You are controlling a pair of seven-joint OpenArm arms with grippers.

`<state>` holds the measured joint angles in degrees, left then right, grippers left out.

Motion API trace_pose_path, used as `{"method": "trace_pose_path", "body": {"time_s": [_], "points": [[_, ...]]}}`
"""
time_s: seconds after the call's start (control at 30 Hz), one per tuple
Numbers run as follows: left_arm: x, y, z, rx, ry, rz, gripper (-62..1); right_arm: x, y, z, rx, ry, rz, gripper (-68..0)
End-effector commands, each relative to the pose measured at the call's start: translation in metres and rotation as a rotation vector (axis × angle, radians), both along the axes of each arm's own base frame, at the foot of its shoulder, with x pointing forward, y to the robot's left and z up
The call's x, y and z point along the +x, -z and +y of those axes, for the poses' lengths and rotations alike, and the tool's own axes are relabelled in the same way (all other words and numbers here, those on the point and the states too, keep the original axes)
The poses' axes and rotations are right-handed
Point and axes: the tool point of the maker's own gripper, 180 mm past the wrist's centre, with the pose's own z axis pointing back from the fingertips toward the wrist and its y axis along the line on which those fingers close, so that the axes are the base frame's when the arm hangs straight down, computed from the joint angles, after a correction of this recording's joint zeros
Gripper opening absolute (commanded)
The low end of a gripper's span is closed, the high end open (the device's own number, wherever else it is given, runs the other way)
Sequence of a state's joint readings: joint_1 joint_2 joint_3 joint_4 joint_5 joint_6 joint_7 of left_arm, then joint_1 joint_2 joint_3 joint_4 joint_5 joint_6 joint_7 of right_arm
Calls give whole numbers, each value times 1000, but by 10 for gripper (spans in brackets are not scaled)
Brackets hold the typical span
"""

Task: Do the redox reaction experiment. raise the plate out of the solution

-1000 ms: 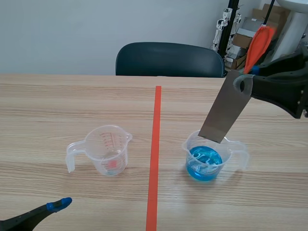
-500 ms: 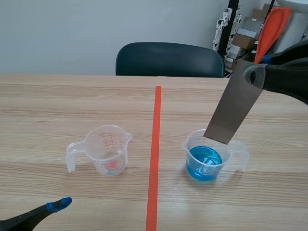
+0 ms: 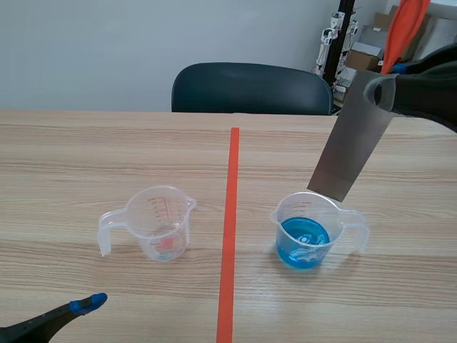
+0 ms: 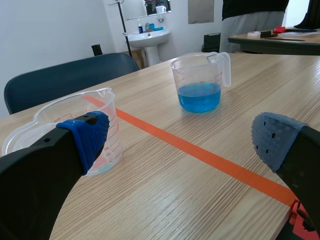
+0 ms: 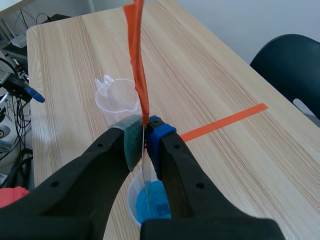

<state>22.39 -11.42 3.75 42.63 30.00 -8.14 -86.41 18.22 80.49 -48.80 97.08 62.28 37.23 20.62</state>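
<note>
A grey metal plate (image 3: 351, 148) with an orange handle end (image 3: 402, 28) hangs tilted above the clear cup of blue solution (image 3: 304, 241), its lower edge just over the cup's rim and out of the liquid. My right gripper (image 3: 384, 84) is shut on the plate's upper end. In the right wrist view the gripper (image 5: 144, 131) pinches the thin plate (image 5: 148, 172) edge-on, the orange strip (image 5: 137, 60) rising ahead and the blue cup (image 5: 149, 200) below. My left gripper (image 4: 180, 137) stands open low over the table, its blue tip (image 3: 88, 304) at the near left.
An empty clear measuring cup (image 3: 161, 222) with red markings stands left of the orange tape line (image 3: 230, 221). A dark chair (image 3: 251, 88) sits behind the table's far edge. The left wrist view shows the empty cup (image 4: 70, 132) near one finger and the blue cup (image 4: 200, 82) farther off.
My right gripper has lifted the plate upward and slightly right, so its lower edge has come up out of the cup. The left arm stayed put.
</note>
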Motion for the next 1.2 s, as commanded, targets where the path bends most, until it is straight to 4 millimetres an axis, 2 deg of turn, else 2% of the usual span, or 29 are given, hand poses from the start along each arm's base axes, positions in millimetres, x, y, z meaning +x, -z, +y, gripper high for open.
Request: {"method": "trace_pose_path", "body": {"time_s": [0.0, 0.37, 0.67, 1.17], "points": [[-5, -9, 2, -36, -1, -28, -7, 7, -17, -1, 23, 15, -37, -671], [-5, -9, 1, -36, -1, -28, -7, 12, -21, 2, 6, 28, -19, -671], [-5, -9, 1, -36, -1, -28, -7, 8, -27, 10, -2, 1, -31, -671], [-4, -9, 1, -36, -1, -28, -7, 9, -29, 10, 11, 5, -27, -671]]}}
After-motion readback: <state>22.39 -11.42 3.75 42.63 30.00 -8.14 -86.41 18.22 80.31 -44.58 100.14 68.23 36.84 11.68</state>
